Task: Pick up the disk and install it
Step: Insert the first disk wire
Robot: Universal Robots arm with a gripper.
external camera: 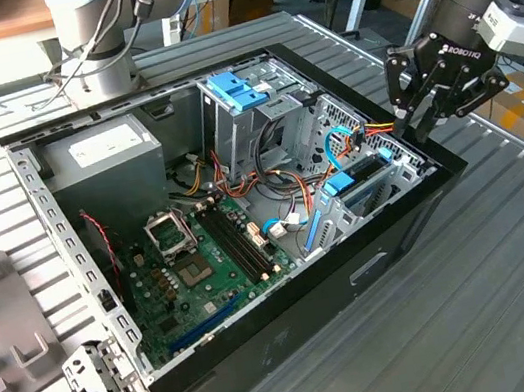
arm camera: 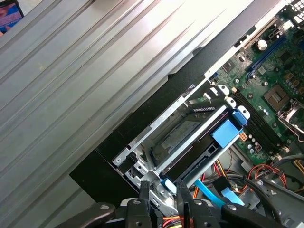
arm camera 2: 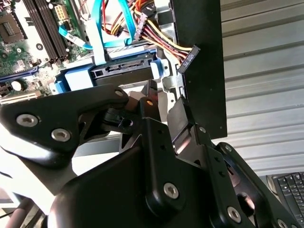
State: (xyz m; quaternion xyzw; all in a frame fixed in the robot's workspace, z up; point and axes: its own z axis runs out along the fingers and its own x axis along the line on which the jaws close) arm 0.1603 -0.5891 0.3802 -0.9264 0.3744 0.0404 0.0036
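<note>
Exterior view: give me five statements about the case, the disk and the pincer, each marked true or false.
1. The computer case lies open with its motherboard exposed. True.
2. The pincer hovers over the grey power supply. False: it is at the case's corner on the exterior view's right, beside the drive bay.
3. The disk, with blue rails, sits inside the case near the pincer. True.
4. The case stands on a wooden table. False: it rests on a ribbed metal surface.
5. A light-blue bracket sits atop the metal drive cage. True.
</note>
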